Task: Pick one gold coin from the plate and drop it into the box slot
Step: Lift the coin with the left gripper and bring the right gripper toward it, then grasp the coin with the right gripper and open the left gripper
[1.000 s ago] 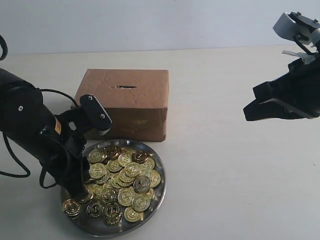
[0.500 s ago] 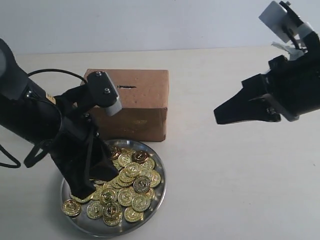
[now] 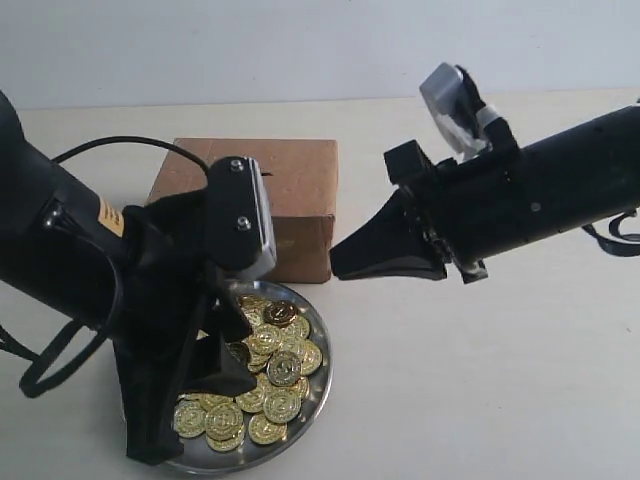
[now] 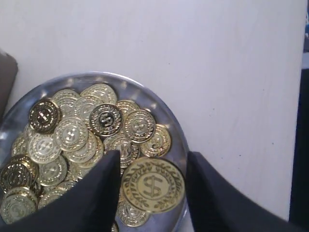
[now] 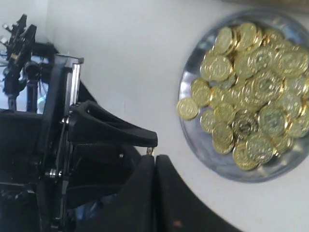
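Note:
The shiny steel plate (image 3: 320, 380) holds a heap of gold coins (image 3: 272, 352) in front of the brown cardboard box (image 3: 300, 185). My left gripper (image 4: 153, 158) hangs above the plate's edge (image 4: 166, 113), shut on one gold coin (image 4: 153, 185) that looks larger than the coins below. In the exterior view that held coin is hidden behind the left arm (image 3: 150, 290). The left wrist also covers the box slot. My right gripper (image 3: 337, 268) reaches across the middle to the box's front right corner, shut (image 5: 155, 159) with nothing in it.
The pale tabletop (image 3: 480, 380) lies bare to the right of the plate. The two arms are close together over the plate; the left arm's black housing (image 5: 96, 130) fills one side of the right wrist view, beside the plate (image 5: 227, 166).
My left gripper has lifted from the coin heap and risen toward the right. The right arm has swung from the far right toward the middle.

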Controlling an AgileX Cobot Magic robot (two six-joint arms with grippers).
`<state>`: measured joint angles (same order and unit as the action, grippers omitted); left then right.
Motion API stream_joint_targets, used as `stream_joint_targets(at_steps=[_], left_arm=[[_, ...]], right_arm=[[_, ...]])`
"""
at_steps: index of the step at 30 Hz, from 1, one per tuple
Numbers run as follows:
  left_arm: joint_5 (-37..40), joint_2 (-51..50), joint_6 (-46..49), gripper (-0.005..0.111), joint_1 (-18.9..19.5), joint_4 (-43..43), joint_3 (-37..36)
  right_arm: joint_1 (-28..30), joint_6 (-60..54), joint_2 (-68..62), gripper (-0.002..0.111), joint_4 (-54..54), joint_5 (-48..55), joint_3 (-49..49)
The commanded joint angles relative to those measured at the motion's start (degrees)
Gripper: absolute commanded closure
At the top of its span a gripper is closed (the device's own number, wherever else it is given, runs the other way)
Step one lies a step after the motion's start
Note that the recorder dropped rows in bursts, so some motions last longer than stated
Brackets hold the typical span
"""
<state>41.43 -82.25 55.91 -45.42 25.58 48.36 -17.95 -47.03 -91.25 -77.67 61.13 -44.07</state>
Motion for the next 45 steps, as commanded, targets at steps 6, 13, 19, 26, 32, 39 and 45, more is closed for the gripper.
stream_joint_targets(at_steps=[6,13,19,26,32,39,45], left_arm=[[-4.01,0.58,-6.78,0.07,-6.0,-9.52,0.21],[-7.82,0.67,-12.46,0.07,-6.0,-14.88,0.21],[-8.48,0.67,-17.49,0.07,-5.9,-17.74,0.21],[-10.07,1.3,-17.49,0.07,-5.9,-16.84,0.21],[-11.79,3.18,-17.37,0.07,-5.9,-14.06,0.21],[-13.74,3.32,-15.3,0.07,-6.0,-11.3,0.21],[-14.55,3.32,-13.83,0.07,-6.0,-9.68,0.21]], right_arm=[[-1.41,-2.32,-4.75,0.095,-1.11,6.5,-0.32],[-7.4,-3.94,-4.75,0.074,-6.11,-0.26,-0.32],[-9.03,-4.33,-4.75,0.07,-7.5,-4.75,-0.32],[-9.03,-5.25,-4.75,0.07,-7.62,-5.78,-0.32],[-9.03,-5.36,-4.75,0.07,-7.73,-6.21,-0.32],[-9.03,-5.9,-4.75,0.07,-9.38,-5.95,-0.32],[-9.42,-6.76,-4.75,0.07,-9.76,-5.19,-0.32]])
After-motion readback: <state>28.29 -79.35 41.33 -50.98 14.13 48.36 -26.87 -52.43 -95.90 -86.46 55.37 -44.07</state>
